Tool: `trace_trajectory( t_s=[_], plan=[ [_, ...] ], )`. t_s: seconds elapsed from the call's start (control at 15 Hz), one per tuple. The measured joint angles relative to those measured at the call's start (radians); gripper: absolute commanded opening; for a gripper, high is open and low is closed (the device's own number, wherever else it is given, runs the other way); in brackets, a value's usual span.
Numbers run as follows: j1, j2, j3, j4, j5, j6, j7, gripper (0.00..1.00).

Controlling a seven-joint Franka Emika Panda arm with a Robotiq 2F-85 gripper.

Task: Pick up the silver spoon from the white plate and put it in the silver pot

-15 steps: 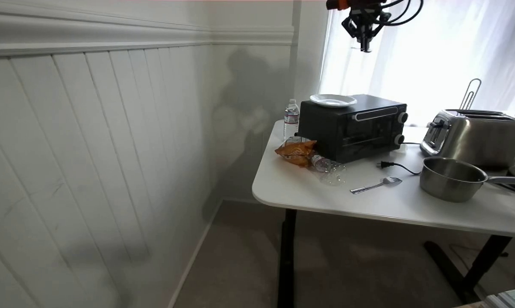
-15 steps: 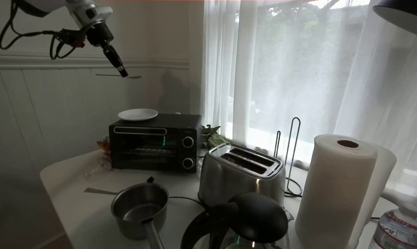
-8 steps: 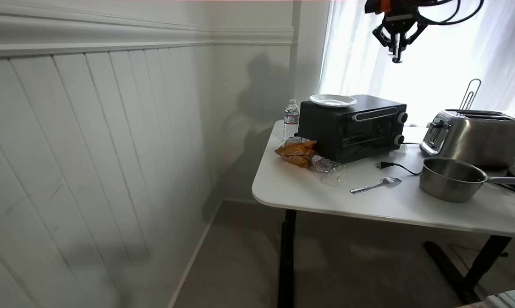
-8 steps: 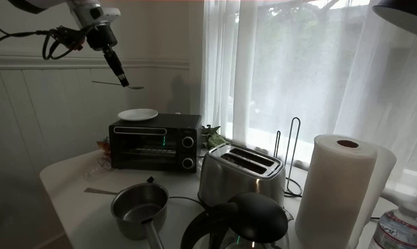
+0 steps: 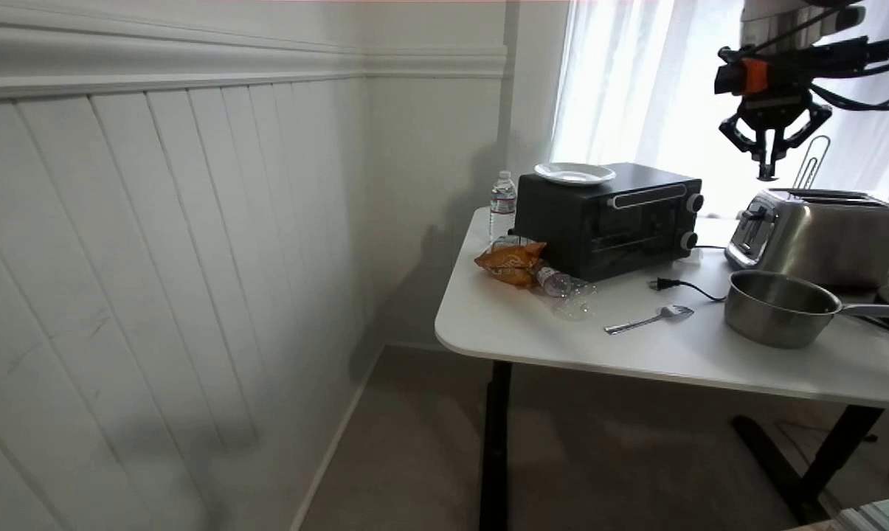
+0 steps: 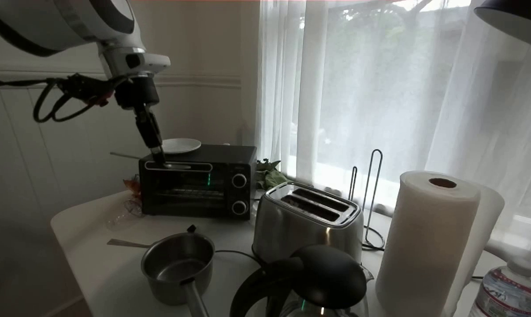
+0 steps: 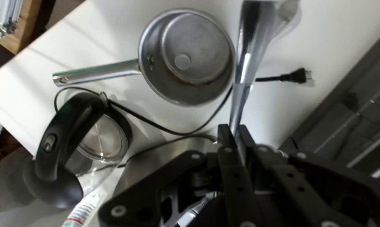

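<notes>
Evidently the pickup was done: the gripper (image 7: 234,130) hung in the air, its two fingers clenched on the spoon (image 7: 244,67), with the handle sticking out one side of them and the bowl out the other. The plate (image 5: 575,174) sat on top of the oven (image 5: 614,225), well apart from the spoon, so I took the carry to be the step in hand. The pot (image 5: 765,321) stood lower down on the table (image 5: 518,332), and looking down along the wrist I saw the spoon's handle just beside its rim, not over its mouth. To my mind the next move called for a sideways shift above the pot, then a lowering, and only then a loosening of the fingers, kept clear of the fork (image 5: 647,321) lying near the pot.
</notes>
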Motion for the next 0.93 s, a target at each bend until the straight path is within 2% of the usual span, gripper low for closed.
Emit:
trace_trajectory(
  t_s=[0.33,0.4,0.47,0.6,0.87,0.93],
  plan=[
    [-0.047,-0.102,-0.008,-0.308,0.096,0.116,-0.038,0.02],
    [-0.057,-0.118,-0.009,-0.368,0.1,0.145,-0.041,0.07],
    [-0.067,-0.131,-0.009,-0.421,0.1,0.178,-0.041,0.07],
    [-0.082,-0.14,-0.009,-0.464,0.1,0.207,-0.041,0.07],
    [-0.084,-0.141,-0.009,-0.458,0.1,0.207,-0.041,0.07],
    [-0.085,-0.141,-0.009,-0.458,0.1,0.207,-0.041,0.02]
  ],
)
